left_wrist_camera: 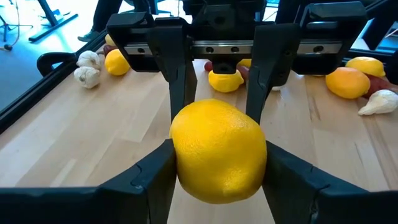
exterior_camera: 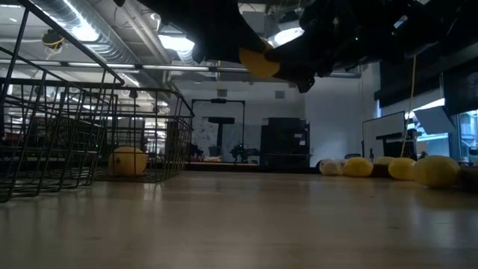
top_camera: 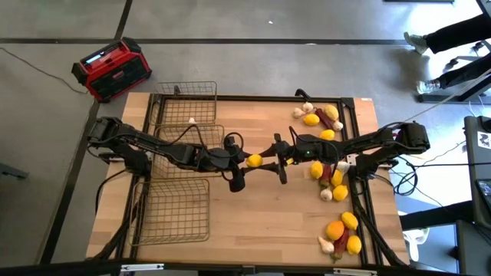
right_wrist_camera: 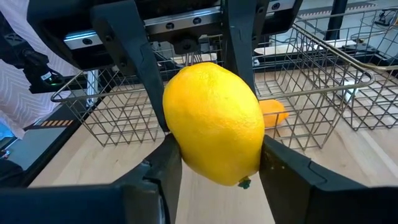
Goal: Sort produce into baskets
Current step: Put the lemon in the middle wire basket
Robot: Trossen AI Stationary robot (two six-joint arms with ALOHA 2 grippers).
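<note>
- Right in the middle of the counter (top_camera: 261, 222), held up off the wood, a yellow lemon (top_camera: 253, 160) sits between both arms at once.
- The left pincer (left_wrist_camera: 217, 165) has its dark fingers (left_wrist_camera: 152, 177) pressed against the lemon's sides, grasping it.
- The right pincer (right_wrist_camera: 214, 168) meets it head-on from the other side, its fingers (right_wrist_camera: 292, 168) also clamped against the same lemon, so the fruit is shared by the two.
- From table height the lemon shows high above the surface, under the dark bulk of the arms.
- Off to the left side stand three wire baskets (top_camera: 178, 208); the middle one holds one orange fruit (exterior_camera: 128, 161).
- Along the right edge lies the remaining produce (top_camera: 337, 188): lemons, orange citrus, whitish garlic bulbs and red chili peppers in loose clusters, well apart from the baskets.
- Beyond the counter's far left corner a red-and-black box (top_camera: 112, 70) rests on the floor.
</note>
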